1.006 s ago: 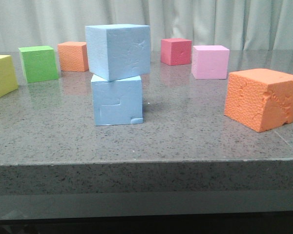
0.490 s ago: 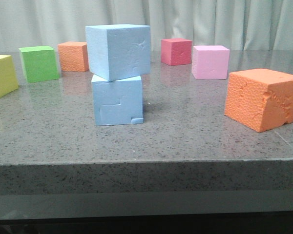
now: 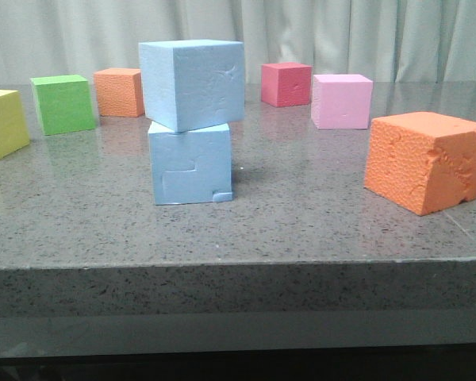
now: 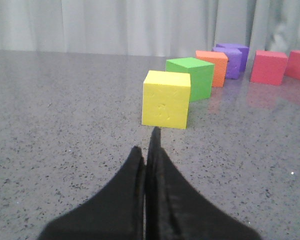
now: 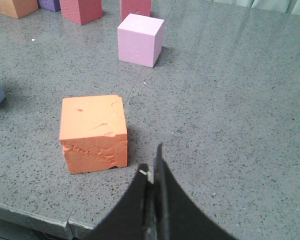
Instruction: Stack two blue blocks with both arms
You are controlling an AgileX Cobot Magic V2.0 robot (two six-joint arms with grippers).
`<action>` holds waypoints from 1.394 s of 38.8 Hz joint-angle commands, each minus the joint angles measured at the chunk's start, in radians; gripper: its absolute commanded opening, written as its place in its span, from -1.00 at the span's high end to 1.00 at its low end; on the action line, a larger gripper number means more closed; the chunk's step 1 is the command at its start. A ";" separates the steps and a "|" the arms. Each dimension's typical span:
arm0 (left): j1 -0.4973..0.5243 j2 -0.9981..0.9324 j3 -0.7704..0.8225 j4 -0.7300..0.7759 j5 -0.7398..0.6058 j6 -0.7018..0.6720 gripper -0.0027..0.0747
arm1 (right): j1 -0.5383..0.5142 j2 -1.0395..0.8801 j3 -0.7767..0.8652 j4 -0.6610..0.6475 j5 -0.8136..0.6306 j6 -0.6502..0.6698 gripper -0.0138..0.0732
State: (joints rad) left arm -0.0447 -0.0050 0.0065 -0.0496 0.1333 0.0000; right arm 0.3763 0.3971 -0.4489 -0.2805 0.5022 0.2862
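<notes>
Blue blocks are being seen stacked at the table's [image 3: 301, 238] left-centre, upper [image 3: 192, 83] twisted on lower [image 3: 190, 163]. Left claw [image 4: 147, 150] is being held pressed together, facing a yellow cube [image 4: 166, 99]. Right claw [image 5: 152, 172] is likewise closed, empty; stacking is judged finished, nothing further needed.

We find no readable text, labels, brands, numbers or signs anywhere. We see only faint puzzle-like seams on lower blue block [image 3: 190, 164] (surface texture, not lettering). Other cubes, table likewise unmarked.
</notes>
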 commanded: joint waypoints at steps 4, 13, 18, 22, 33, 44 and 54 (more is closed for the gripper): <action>0.002 -0.019 0.002 -0.001 -0.077 -0.012 0.98 | -0.007 0.006 -0.023 -0.028 -0.076 -0.007 0.82; 0.002 -0.019 0.002 -0.001 -0.077 -0.012 0.98 | -0.007 0.006 -0.023 -0.028 -0.076 -0.007 0.82; 0.002 -0.019 0.002 -0.001 -0.077 -0.012 0.98 | -0.007 0.006 -0.023 -0.028 -0.076 -0.007 0.82; 0.002 -0.017 0.002 -0.001 -0.077 -0.012 0.98 | -0.007 0.006 -0.023 -0.028 -0.076 -0.007 0.82; 0.002 -0.017 0.002 -0.001 -0.077 -0.012 0.98 | -0.007 0.006 -0.023 -0.028 -0.076 -0.007 0.82; 0.002 -0.017 0.002 -0.001 -0.077 -0.012 0.98 | -0.007 0.006 -0.023 -0.028 -0.076 -0.007 0.82; 0.002 -0.017 0.002 -0.001 -0.077 -0.012 0.98 | -0.051 -0.062 0.059 0.035 -0.167 -0.090 0.82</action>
State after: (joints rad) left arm -0.0447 -0.0050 0.0065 -0.0496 0.1369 0.0000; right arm 0.3580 0.3655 -0.4063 -0.2718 0.4617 0.2547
